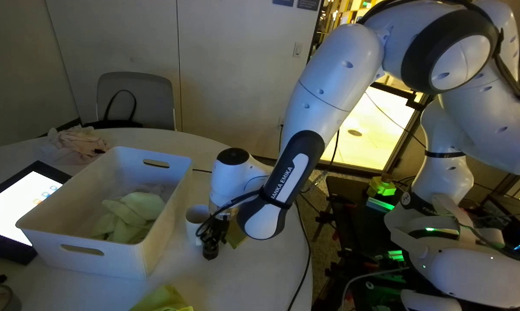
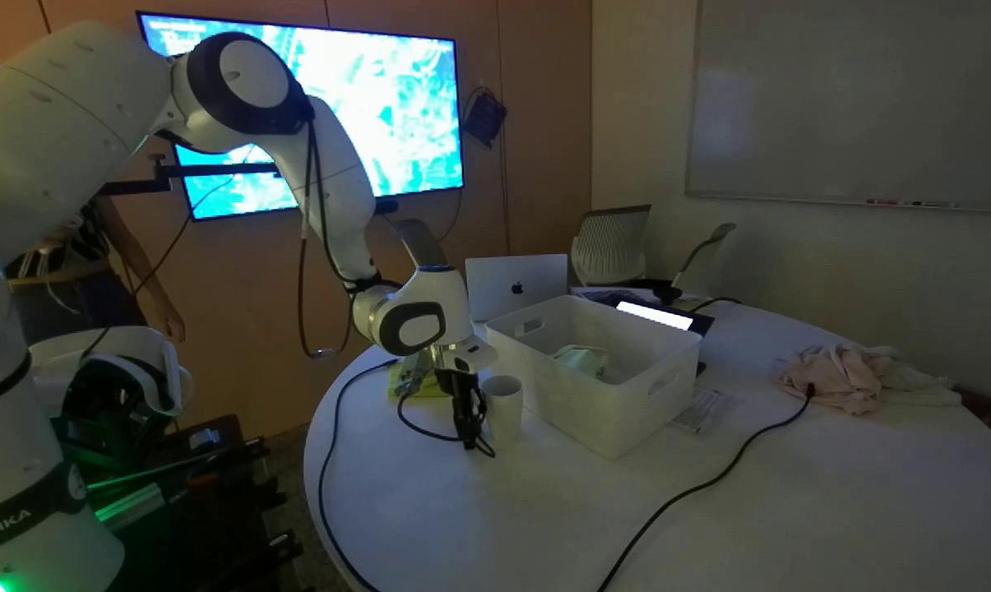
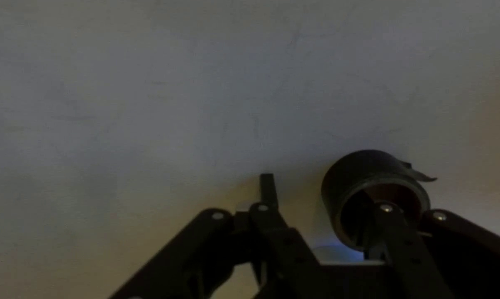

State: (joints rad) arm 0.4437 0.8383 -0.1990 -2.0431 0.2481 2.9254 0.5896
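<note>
Dim light fills the room I am watching, with a bright wall screen (image 2: 413,123) and a whiteboard (image 2: 857,99) around a round white table (image 2: 511,526). Low over that tabletop I have the gripper (image 3: 326,191), its two fingers standing apart in the wrist view. By the finger at the right of that view is a dark roll (image 3: 359,170), its hole turned toward the camera and a short loose end sticking out at its side. That finger crosses the roll's hole, though I can't make out how far in it reaches. Between the other finger and the roll I see a strip of tabletop, so the roll sits ungripped.

Both exterior views show me a white cup (image 2: 505,411) upright just beside the gripper, and a yellow item (image 1: 236,236) lies near it too. Next to the cup stands a white bin (image 1: 117,259) with pale green cloth (image 1: 134,211) crumpled inside. I also see pink cloth (image 2: 832,378) bunched farther along the table, a silver laptop (image 2: 516,286) behind the bin, and yellow-green cloth (image 1: 162,300) at the bottom edge of an exterior view.
</note>
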